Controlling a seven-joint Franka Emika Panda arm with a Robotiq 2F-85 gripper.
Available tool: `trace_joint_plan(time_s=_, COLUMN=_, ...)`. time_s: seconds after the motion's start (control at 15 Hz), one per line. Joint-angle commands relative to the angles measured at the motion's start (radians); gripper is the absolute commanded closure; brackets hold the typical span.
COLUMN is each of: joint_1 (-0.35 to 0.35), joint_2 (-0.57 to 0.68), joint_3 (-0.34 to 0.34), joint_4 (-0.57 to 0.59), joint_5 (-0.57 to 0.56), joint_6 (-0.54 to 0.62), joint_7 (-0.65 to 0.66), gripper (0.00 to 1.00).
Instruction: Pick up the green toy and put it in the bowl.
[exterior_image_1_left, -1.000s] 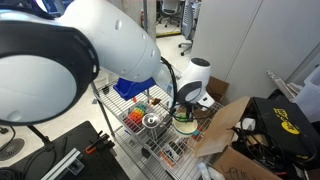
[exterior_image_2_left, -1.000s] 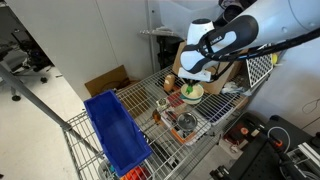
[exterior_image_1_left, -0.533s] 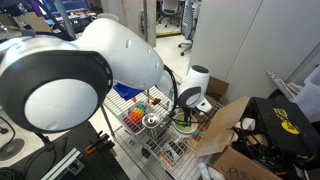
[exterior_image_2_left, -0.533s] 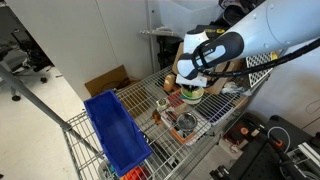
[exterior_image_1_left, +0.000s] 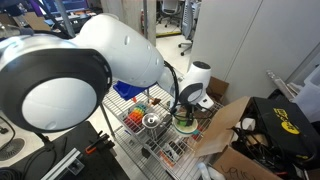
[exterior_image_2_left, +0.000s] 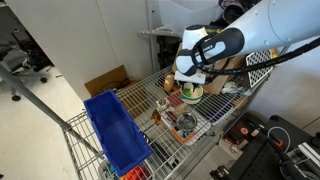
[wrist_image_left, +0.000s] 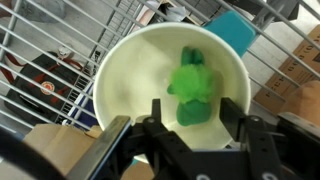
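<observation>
In the wrist view the green toy lies inside the white bowl, against its pale bottom. My gripper hangs right over it, open. One finger stands on either side of the toy with a small gap to each. In both exterior views the gripper is low over the bowl on the wire rack, and the arm hides only part of the bowl's inside.
A shiny metal cup and small orange and red toys sit beside the bowl on the wire rack. A blue bin stands on the rack's end. An open cardboard box lies close by.
The arm has moved only a little over the bowl in the last second. My jaws now stand apart from the toy.
</observation>
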Motion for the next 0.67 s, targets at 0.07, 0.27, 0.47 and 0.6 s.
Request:
trace_joint_plan(time_s=0.07, joint_1=-0.018, joint_2=-0.129, joint_3=0.034, joint_4=-0.101, joint_5=0.031, joint_6=-0.032, joint_7=-0.031, gripper=0.01)
trace_joint_plan(time_s=0.27, joint_1=-0.043, joint_2=-0.237, joint_3=0.083, joint_4=-0.193, joint_5=0.084, joint_6=-0.059, joint_7=-0.09, gripper=0.0)
trace_joint_plan(time_s=0.47, joint_1=-0.015, joint_2=-0.158, joint_3=0.043, joint_4=-0.107, joint_5=0.05, joint_6=-0.035, joint_7=-0.046, gripper=0.0)
trace_joint_plan(time_s=0.6, joint_1=-0.015, joint_2=-0.146, joint_3=0.041, joint_4=-0.106, joint_5=0.05, joint_6=-0.034, joint_7=-0.046, gripper=0.0)
